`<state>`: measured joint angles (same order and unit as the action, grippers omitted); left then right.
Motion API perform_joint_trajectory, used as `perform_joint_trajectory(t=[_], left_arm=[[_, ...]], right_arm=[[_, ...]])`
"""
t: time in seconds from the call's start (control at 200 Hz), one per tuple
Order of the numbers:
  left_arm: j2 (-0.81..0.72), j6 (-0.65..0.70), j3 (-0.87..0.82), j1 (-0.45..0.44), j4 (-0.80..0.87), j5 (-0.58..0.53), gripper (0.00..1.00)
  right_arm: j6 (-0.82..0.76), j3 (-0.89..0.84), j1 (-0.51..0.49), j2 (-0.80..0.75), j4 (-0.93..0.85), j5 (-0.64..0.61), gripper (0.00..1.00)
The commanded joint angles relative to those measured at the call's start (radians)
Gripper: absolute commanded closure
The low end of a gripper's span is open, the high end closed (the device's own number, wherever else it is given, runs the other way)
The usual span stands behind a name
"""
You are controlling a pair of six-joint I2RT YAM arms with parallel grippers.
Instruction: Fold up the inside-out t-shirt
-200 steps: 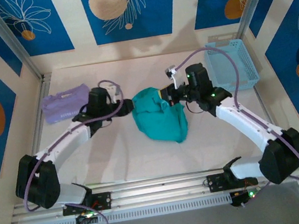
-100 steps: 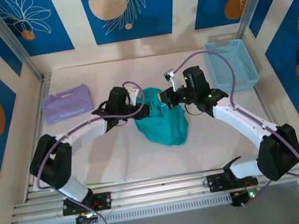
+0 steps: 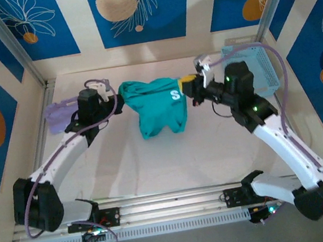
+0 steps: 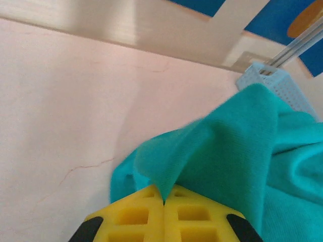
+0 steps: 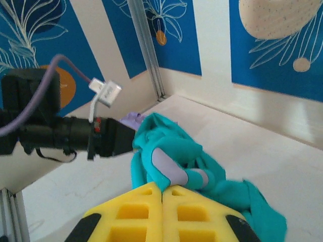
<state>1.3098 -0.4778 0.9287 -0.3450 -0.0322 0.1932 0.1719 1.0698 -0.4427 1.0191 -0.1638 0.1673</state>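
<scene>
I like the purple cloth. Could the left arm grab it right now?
Probably not right now. The purple cloth lies close beside the left arm with nothing between them. But the left gripper is shut on the teal t-shirt, so it would have to let go first.

You look on a cream table (image 3: 213, 144), boxed in by walls (image 3: 135, 22) of blue panels with white leaf outlines and orange and peach discs, split by cream stripes. Aluminium posts (image 3: 11, 43) stand at the back corners; a slotted rail (image 3: 173, 200) edges the near side.
</scene>
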Motion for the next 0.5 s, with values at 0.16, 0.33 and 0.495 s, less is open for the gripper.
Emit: perform_joint_trajectory(t=[0.16, 0.33, 0.495], left_arm=[[0.015, 0.002, -0.291, -0.043, 0.038, 0.028, 0.85], [-0.037, 0.064, -0.275, -0.146, 0.169, -0.076, 0.56], [-0.005, 0.134, -0.173, -0.258, 0.241, -0.236, 0.4]], right_arm=[[0.163, -0.449, -0.019, -0.029, 0.022, -0.041, 1.0], [0.231, -0.55, -0.089, -0.031, -0.035, -0.072, 1.0], [0.255, -0.568, -0.132, -0.026, -0.056, -0.094, 1.0]])
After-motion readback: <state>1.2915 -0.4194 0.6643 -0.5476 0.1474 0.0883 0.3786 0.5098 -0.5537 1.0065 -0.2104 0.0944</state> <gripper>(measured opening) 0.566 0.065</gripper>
